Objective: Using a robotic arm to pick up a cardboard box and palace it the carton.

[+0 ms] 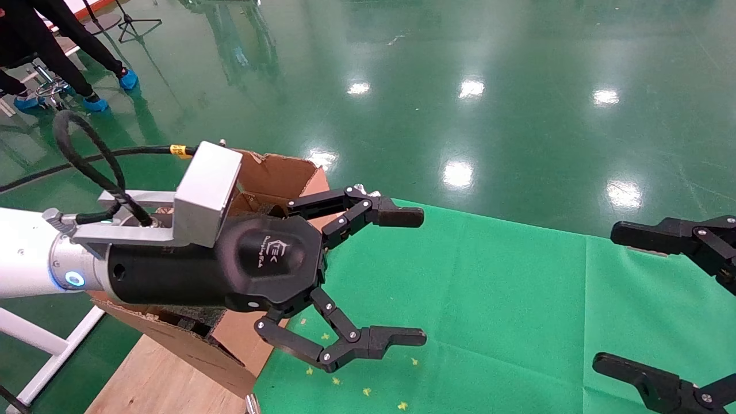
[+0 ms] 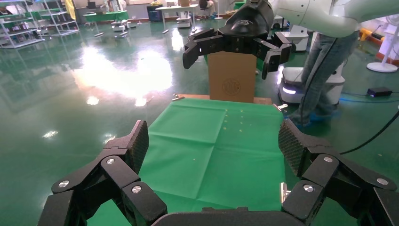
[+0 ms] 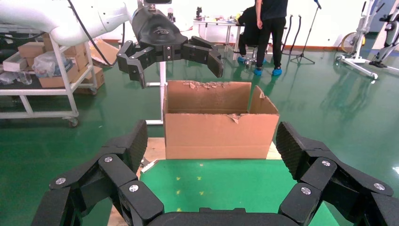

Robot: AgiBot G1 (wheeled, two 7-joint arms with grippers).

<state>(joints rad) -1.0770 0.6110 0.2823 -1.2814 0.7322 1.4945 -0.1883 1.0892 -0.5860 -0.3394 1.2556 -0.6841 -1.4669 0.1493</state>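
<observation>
Hovering spread and empty, left hand [image 1: 422, 276] hides carton [image 3: 219, 120], seen whole from right wrist.

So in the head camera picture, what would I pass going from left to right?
White robotic arm → grey camera block → carton behind it → left pincer, open and empty over the green cloth → right pincer, also open, at the far right edge.
</observation>
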